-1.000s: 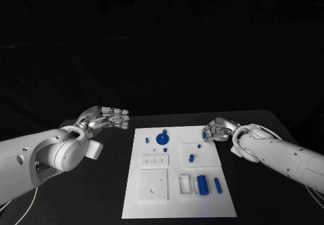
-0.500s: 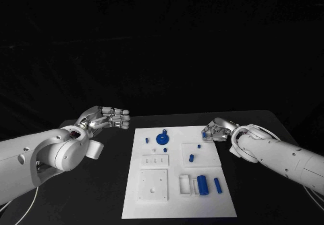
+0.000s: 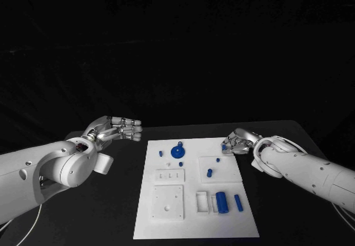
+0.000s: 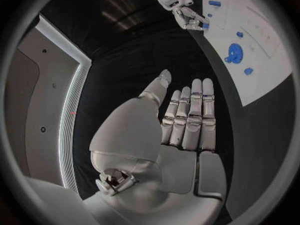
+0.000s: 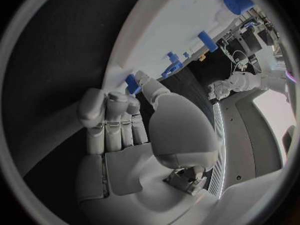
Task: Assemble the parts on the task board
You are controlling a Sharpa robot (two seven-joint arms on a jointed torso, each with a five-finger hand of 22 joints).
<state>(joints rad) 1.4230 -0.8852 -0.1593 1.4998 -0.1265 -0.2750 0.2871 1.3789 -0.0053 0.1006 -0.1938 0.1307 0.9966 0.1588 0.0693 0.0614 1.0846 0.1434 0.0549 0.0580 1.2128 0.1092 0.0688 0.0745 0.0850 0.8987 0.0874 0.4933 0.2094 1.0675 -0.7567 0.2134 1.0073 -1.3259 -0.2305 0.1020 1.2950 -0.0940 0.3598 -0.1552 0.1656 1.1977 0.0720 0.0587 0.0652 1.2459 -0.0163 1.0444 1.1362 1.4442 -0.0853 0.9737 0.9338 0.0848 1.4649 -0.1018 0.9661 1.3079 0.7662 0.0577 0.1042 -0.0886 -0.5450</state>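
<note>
The white task board (image 3: 169,225) lies in the middle of the black table. On it are a blue gear (image 3: 178,151), a small blue piece (image 3: 160,152), two short pegs (image 3: 209,172), a thick blue cylinder (image 3: 221,202) and a slim blue peg (image 3: 238,201). At the board's far right corner my right hand (image 3: 239,142) pinches a small blue part (image 5: 132,83) between thumb and fingertips; the same small blue part (image 3: 223,147) sits right at the board's edge. My left hand (image 3: 117,129) hovers left of the board's far left corner with straight fingers and holds nothing.
White raised blocks (image 3: 169,200) with holes and slots stand on the board's near half. Bare black table (image 3: 111,215) lies on both sides of the board. My two white forearms reach in from either side.
</note>
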